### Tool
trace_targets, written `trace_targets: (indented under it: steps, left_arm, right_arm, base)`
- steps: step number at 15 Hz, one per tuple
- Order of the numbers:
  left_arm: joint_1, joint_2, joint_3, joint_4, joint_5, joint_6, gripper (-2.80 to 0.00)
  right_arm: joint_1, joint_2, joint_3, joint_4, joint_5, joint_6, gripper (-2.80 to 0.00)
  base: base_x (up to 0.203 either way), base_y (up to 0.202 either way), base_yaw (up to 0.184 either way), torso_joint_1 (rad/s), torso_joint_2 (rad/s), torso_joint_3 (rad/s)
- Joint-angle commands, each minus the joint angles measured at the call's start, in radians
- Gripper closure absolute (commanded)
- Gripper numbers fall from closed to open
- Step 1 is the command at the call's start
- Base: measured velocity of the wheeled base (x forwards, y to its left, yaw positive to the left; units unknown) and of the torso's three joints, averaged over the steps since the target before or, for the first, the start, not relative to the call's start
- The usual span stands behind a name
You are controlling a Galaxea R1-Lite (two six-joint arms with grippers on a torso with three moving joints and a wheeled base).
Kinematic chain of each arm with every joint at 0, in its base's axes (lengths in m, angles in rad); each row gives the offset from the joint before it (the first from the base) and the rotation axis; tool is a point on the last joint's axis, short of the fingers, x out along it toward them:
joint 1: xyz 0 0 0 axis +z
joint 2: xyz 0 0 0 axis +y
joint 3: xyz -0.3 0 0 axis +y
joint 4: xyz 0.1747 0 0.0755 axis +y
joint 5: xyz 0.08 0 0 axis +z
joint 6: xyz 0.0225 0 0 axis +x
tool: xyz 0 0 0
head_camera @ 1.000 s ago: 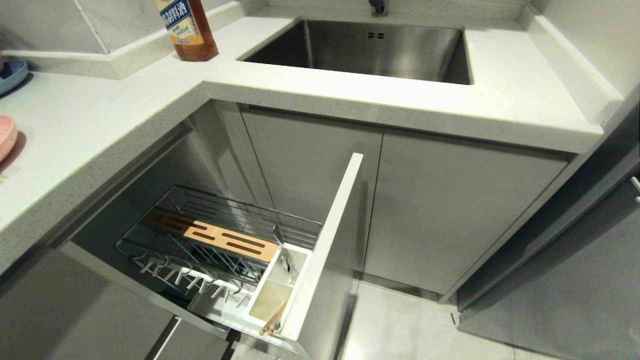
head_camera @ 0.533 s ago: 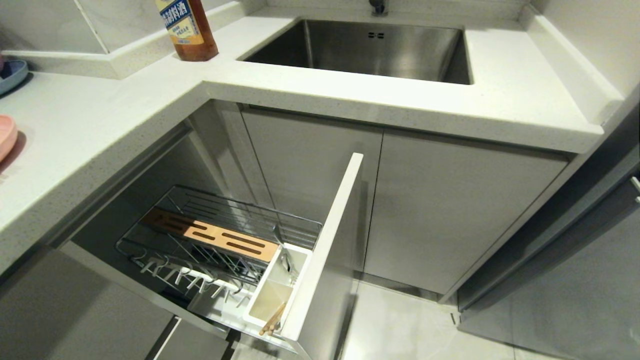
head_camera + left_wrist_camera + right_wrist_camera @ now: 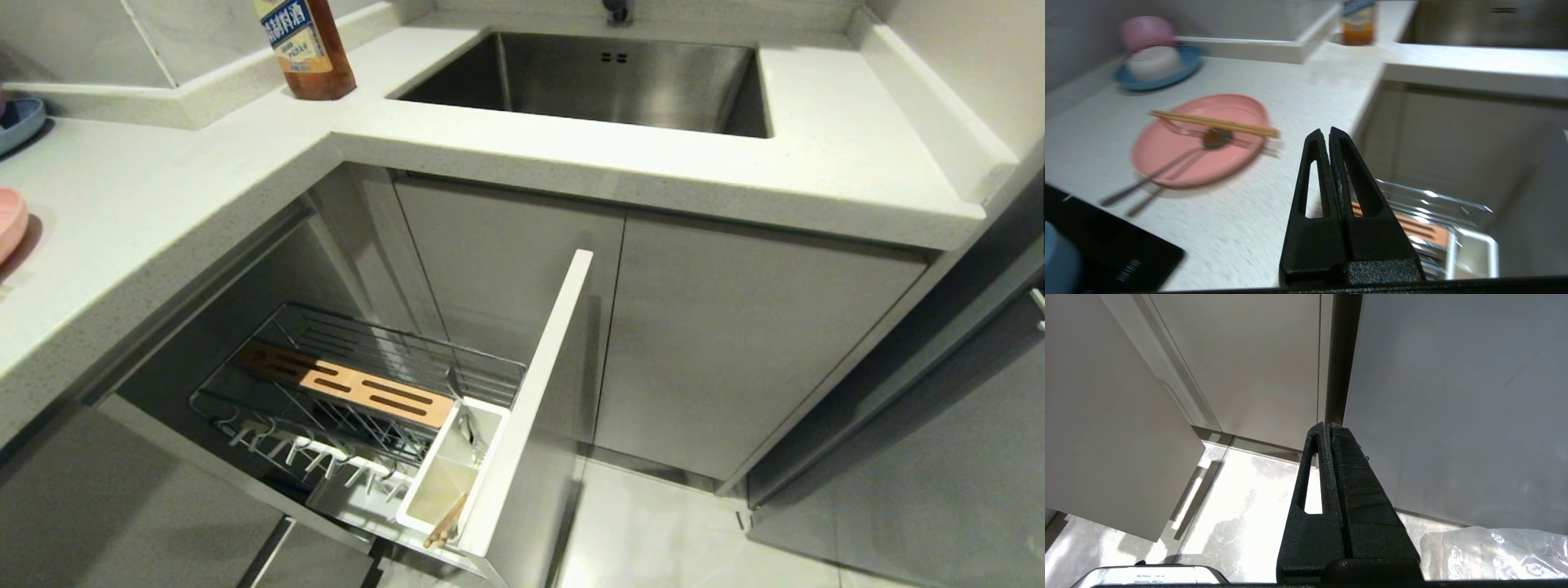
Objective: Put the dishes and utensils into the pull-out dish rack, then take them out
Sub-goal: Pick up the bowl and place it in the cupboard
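Note:
In the left wrist view the pink plate [image 3: 1200, 155] lies on the white counter with the chopsticks [image 3: 1212, 122] across it and the spoon and fork [image 3: 1163, 169] resting on its rim. A pale bowl [image 3: 1153, 63] sits upside down on a darker blue plate. My left gripper [image 3: 1327, 131] is shut and empty, over the counter's edge beside the pink plate. The pull-out dish rack [image 3: 359, 384] stands pulled out below the counter. Its white cup [image 3: 449, 478] holds wooden sticks [image 3: 445, 523]. My right gripper [image 3: 1327, 425] is shut and empty, down by the cabinet doors.
A brown sauce bottle [image 3: 306, 49] stands at the counter corner beside the steel sink [image 3: 588, 77]. A small pink bowl [image 3: 1147, 32] sits behind the blue plate [image 3: 1184, 71]. A black hob [image 3: 1106, 245] lies nearest the left wrist camera. A clear plastic bag [image 3: 1494, 551] is on the floor.

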Motion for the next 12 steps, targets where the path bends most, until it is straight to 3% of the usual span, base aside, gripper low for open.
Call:
trace_targets:
  steps: [1, 3, 5, 9, 12]
  left_arm:
    - [-0.002, 0.176, -0.089, 0.003, 0.076, 0.001, 0.0]
    - [-0.004, 0.292, -0.175, 0.01, 0.231, -0.003, 0.0]
    - [0.022, 0.366, -0.251, 0.077, 0.311, -0.059, 0.0]
    - [0.138, 0.486, -0.453, 0.441, 0.316, -0.305, 0.0]
    - [0.289, 0.564, -0.526, 0.548, 0.271, -0.419, 0.0]
  right_arm:
    - [0.0, 0.0, 0.002, 0.0, 0.0, -0.001, 0.0]
    - [0.0, 0.0, 0.002, 0.0, 0.0, 0.0, 0.0]
    - [0.001, 0.0, 0.002, 0.0, 0.0, 0.001, 0.0]
    - [0.001, 0.0, 0.002, 0.0, 0.0, 0.0, 0.0]
    - [0.001, 0.0, 0.002, 0.0, 0.0, -0.001, 0.0]
  base:
    - [0.0, 0.0, 0.0, 0.0, 0.0, 0.0]
    - [0.0, 0.0, 0.0, 0.0, 0.0, 0.0]
    - [0.0, 0.0, 0.0, 0.0, 0.0, 0.0]
    - [0.0, 0.0, 0.0, 0.0, 0.0, 0.0]
    - [0.0, 0.0, 0.0, 0.0, 0.0, 0.0]
